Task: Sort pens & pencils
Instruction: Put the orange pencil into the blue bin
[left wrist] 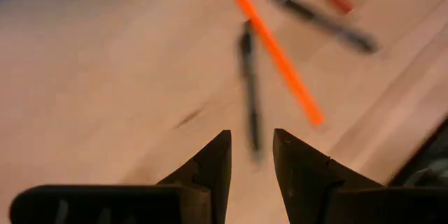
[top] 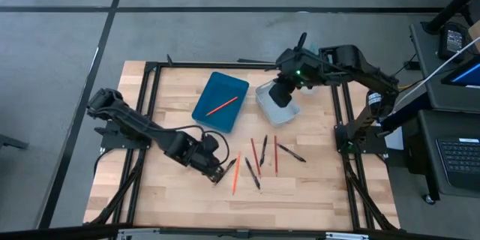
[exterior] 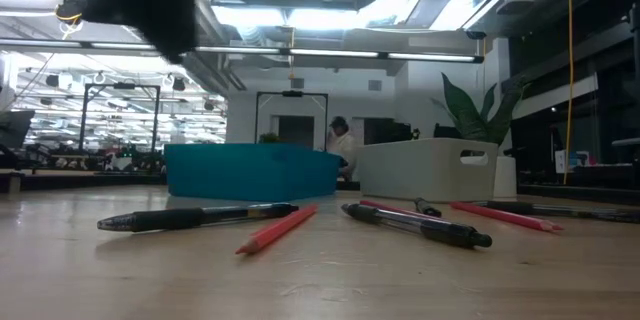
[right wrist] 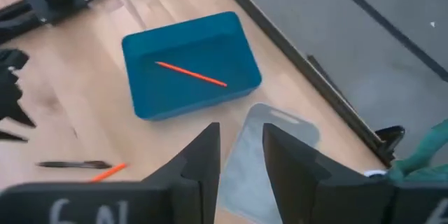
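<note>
My left gripper (top: pixel 218 170) (left wrist: pixel 250 138) is open and well above the table. Its fingertips are well above the near end of a black pen (left wrist: pixel 248 84) (top: pixel 229 166); no touch shows. An orange pencil (left wrist: pixel 278 57) (top: pixel 236 172) lies just beyond that pen. Three more pens (top: pixel 251 173) (top: pixel 292 152) and two red pencils (top: pixel 255 154) (top: pixel 275 155) lie flat on the wood. One red pencil (right wrist: pixel 190 74) lies in the blue tray (top: pixel 213 114) (right wrist: pixel 143 49). My right gripper (top: pixel 281 94) (right wrist: pixel 241 131) hovers open and empty over the white bin (top: pixel 267 108) (right wrist: pixel 276 129).
The blue tray (exterior: pixel 250 170) and the white bin (exterior: pixel 430 168) stand side by side at the far middle of the table. Black frame rails (top: pixel 150 82) run along the table's edges. A person (exterior: pixel 340 145) stands far off in the room behind. Bare wood (top: pixel 300 187) lies near the front edge.
</note>
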Robot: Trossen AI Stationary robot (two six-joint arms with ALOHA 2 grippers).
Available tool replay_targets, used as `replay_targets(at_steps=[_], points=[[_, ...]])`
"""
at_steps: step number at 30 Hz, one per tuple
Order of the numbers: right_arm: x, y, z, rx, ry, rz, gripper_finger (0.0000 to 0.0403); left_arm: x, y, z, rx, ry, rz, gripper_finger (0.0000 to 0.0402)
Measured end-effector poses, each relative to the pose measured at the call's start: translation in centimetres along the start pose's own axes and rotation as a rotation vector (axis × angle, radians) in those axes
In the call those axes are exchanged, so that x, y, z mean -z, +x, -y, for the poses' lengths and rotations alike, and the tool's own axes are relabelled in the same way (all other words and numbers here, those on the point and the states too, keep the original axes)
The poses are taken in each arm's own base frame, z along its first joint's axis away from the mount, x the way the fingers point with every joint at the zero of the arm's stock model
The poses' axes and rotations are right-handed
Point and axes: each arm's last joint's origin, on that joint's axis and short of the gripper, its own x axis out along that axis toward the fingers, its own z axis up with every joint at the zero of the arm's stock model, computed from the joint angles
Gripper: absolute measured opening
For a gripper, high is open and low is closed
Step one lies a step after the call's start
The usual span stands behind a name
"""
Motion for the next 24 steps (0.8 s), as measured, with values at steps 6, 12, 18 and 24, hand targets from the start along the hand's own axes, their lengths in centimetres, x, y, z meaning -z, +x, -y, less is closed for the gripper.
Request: replay_targets(at_steps=[6, 12, 18, 24], points=[[-0.5, 0.4, 1.0, 0.012, -0.115, -0.003, 0.0110, -0.6, 2.4, 2.1, 0.139, -0.161, 0.001, 0.0099], [-0.7, 0.6, 1.7, -0.029, -0.208, -0.026, 0.0110, -0.8, 5.6, 4.1, 0.182, -0.229, -0.049, 0.0098], [-1.0, 0.9, 2.6, -0.007, -0.237, -0.029, 0.0110, -1.9, 6.1, 6.5, 0.063, -0.200, -0.067, 0.0089], [-1.2, 1.1, 3.3, -0.004, -0.236, -0.036, 0.0110, -3.0, 7.5, 8.0, -0.040, -0.154, -0.105, 0.0083]])
